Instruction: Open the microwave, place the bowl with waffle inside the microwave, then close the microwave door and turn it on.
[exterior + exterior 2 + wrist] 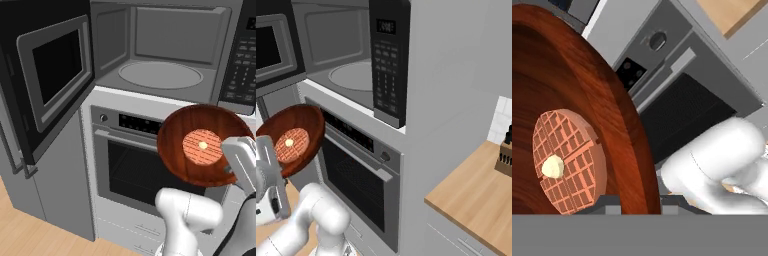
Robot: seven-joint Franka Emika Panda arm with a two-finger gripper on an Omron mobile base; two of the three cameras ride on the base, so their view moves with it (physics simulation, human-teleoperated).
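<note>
The bowl [197, 131] hangs in the air in front of the steel oven [131, 165], below the open microwave [165, 50], tipped so its inside faces the base cameras. The waffle [202, 146] sits flat against its bottom with a small pale dab on it. The gripper [641, 201] pinches the bowl's rim, one dark fingertip [607, 202] on the inner side and one on the outer, though the grey band cuts both off low in the hand view. The microwave door [47, 75] is swung wide to the left, its far edge cropped. The grey cavity shows the bare turntable [160, 75]. The keypad [387, 75] digits are too small to read. A knife block [504, 155] on the wooden counter [476, 195] is cut by the frame.
</note>
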